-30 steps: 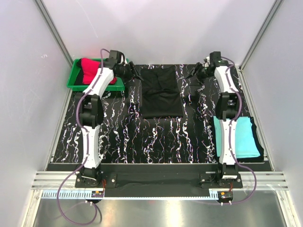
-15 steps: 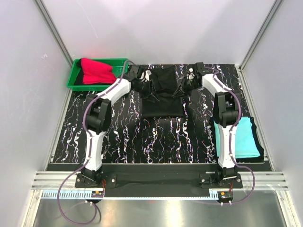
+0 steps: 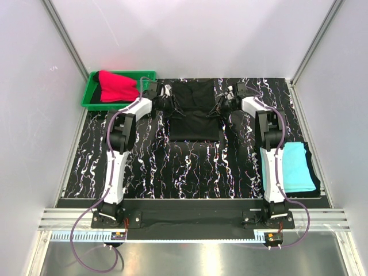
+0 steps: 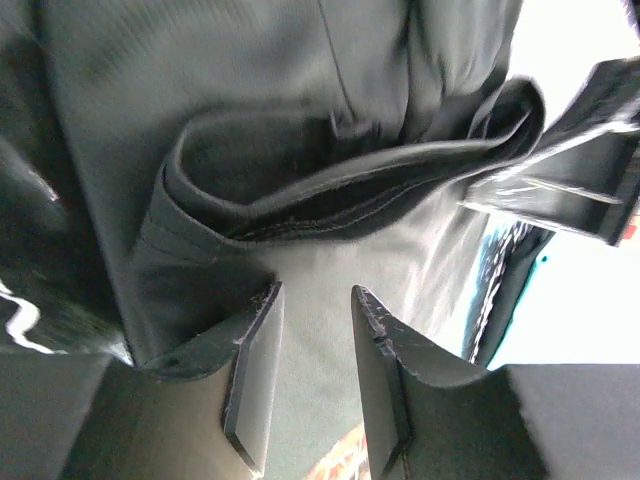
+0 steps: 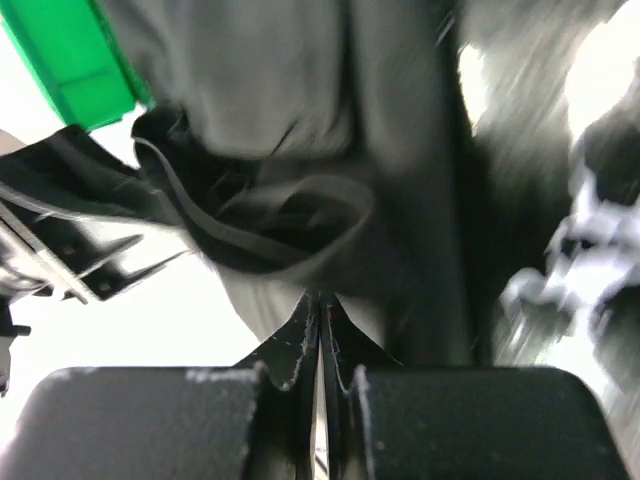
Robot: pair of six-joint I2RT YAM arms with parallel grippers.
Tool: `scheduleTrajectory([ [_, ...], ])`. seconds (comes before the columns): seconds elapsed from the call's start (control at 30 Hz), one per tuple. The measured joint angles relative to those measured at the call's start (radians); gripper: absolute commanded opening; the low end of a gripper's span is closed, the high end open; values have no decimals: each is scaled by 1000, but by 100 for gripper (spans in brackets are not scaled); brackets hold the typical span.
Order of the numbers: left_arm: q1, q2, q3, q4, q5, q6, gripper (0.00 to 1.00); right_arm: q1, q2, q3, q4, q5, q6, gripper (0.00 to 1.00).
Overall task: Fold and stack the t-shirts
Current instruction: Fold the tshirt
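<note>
Top external view: black t-shirt [image 3: 196, 115] lies flat. Left gripper [image 4: 315, 295] is half open at its edge; right gripper [image 5: 320, 296] is squeezed shut.

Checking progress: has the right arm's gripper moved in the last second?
Yes. The right gripper swung left, toward the green tray's side, onto the black t-shirt's right edge.

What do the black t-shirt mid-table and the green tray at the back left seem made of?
Black cloth t-shirt: soft matte knit, probably cotton; it sags in loose folds and shows a stitched hem up close. Green rectangular tray: apparently rigid moulded plastic, smooth with slight sheen; even bright colour, straight raised rim.
</note>
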Motion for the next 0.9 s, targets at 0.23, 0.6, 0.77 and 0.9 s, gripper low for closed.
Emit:
scheduleTrajectory([
  [0.23, 34, 66, 59, 106, 29, -62, 39, -24, 118, 107, 45, -54, 48, 6],
  [0.6, 72, 182, 216, 180, 57, -167, 39, -97, 246, 304, 80, -63, 213, 11],
  [0.77, 86, 179, 216, 181, 63, -185, 40, -102, 277, 375, 79, -64, 312, 15],
  [0.9, 86, 135, 172, 170, 63, -184, 41, -107, 266, 392, 84, -80, 355, 21],
])
